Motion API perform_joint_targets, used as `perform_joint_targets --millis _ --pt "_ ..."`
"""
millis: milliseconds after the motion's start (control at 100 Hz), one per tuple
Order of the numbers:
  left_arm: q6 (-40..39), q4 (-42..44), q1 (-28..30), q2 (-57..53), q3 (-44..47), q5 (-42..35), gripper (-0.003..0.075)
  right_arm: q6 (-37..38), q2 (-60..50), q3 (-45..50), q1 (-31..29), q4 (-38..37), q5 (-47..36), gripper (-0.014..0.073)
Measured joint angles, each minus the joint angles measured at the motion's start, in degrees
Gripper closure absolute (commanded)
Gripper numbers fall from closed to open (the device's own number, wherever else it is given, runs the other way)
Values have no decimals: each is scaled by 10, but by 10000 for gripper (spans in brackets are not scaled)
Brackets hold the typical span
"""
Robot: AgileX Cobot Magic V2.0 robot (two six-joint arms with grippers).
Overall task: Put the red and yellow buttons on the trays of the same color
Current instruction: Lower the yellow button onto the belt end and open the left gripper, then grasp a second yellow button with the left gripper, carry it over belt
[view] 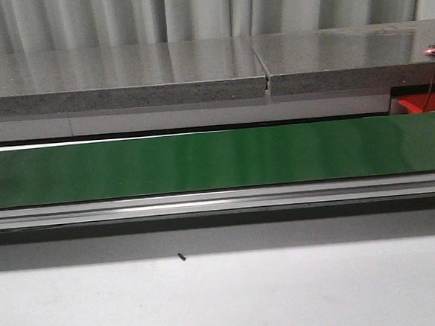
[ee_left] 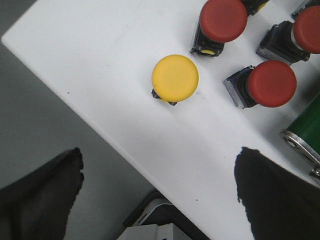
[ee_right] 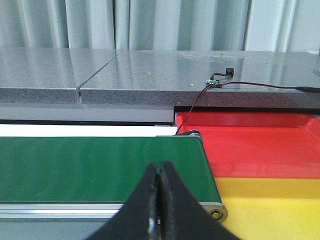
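In the left wrist view a yellow button [ee_left: 175, 77] stands on the white table [ee_left: 100, 60], with three red buttons [ee_left: 223, 20] [ee_left: 272, 83] [ee_left: 307, 29] beyond it. My left gripper [ee_left: 160, 192] is open above the table's edge, short of the yellow button and holding nothing. The right wrist view shows the red tray [ee_right: 260, 145] and the yellow tray [ee_right: 270, 200] side by side past the end of the green belt [ee_right: 100, 165]. My right gripper [ee_right: 159, 172] is shut with nothing in it, over the belt's end. Neither gripper appears in the front view.
The green conveyor belt [view: 217, 159] runs across the front view, behind it a grey stone counter [view: 122, 80]. A corner of the red tray [view: 422, 102] shows at the far right. A wire [ee_right: 235, 85] and a small board lie on the counter. A white box [ee_left: 160, 230] sits below the table.
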Motion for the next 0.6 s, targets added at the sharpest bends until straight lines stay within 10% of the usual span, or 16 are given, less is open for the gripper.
perform_joint_targets --millis 600 --pt "21 -23 2 150 0 -120 135 0 0 0 0 0 0 659"
